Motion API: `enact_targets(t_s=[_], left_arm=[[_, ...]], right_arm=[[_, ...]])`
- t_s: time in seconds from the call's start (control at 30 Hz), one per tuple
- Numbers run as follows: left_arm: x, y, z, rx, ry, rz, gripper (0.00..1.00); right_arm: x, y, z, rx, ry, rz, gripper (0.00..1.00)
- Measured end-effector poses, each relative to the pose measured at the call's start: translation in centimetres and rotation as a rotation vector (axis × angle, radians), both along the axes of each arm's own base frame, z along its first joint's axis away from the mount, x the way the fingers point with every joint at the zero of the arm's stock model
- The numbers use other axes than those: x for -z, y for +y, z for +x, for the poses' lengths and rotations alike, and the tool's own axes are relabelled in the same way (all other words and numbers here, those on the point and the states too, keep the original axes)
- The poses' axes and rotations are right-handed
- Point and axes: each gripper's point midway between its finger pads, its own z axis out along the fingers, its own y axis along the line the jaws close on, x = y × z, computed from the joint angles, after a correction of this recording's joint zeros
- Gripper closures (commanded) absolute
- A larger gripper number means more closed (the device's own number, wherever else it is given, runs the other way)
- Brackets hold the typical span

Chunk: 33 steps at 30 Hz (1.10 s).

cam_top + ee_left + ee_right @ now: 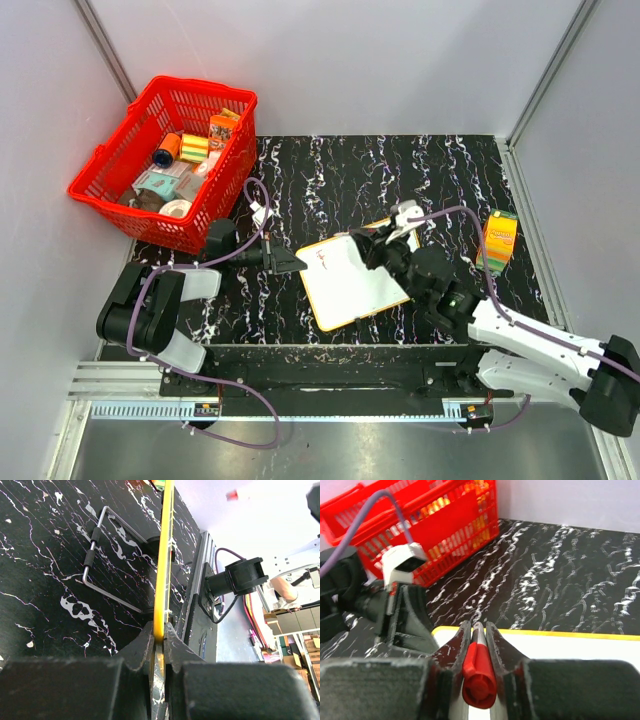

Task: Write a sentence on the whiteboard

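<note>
Two arms meet mid-table. Far left: red basket (pixel 165 160) of small goods. Next, left gripper (pixel 290 262) pinched tight on the yellow rim of the whiteboard (pixel 350 290), which sits centre on the black marbled table (pixel 400 170). Of the sentence (pixel 323 262), only faint red strokes show near that rim (too small to read). Then right gripper (pixel 375 245), clamped narrow on a red marker (pixel 478 672) over the board. Orange carton (pixel 499 240) stands far right.
</note>
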Motion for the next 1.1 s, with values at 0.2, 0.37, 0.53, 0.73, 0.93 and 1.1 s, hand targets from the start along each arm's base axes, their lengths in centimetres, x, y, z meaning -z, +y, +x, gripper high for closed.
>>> enact_targets(t_s=[0.2, 0.37, 0.53, 0.73, 0.93, 1.1], left_arm=[[0.0, 0.0, 0.0, 0.000, 0.000, 0.000, 1.00], [0.0, 0.0, 0.0, 0.001, -0.002, 0.002, 1.00], [0.0, -0.1, 0.1, 0.002, 0.001, 0.004, 1.00], [0.0, -0.1, 0.1, 0.005, -0.002, 0.007, 1.00], [0.0, -0.1, 0.1, 0.005, -0.005, 0.008, 1.00], [0.1, -0.1, 0.1, 0.005, -0.006, 0.009, 1.00]], right_arm=[[0.2, -3.8, 3.4, 0.060, 0.062, 0.044, 1.00], [0.5, -3.5, 2.6, -0.014, 0.097, 0.055, 1.00], [1.8, -2.5, 1.2, -0.070, 0.127, 0.012, 1.00], [3.0, 0.6, -2.2, -0.162, 0.112, -0.078, 1.00], [4.0, 0.0, -1.2, -0.084, 0.115, -0.113, 1.00], [4.3, -0.5, -0.6, -0.042, 0.112, -0.120, 1.00]])
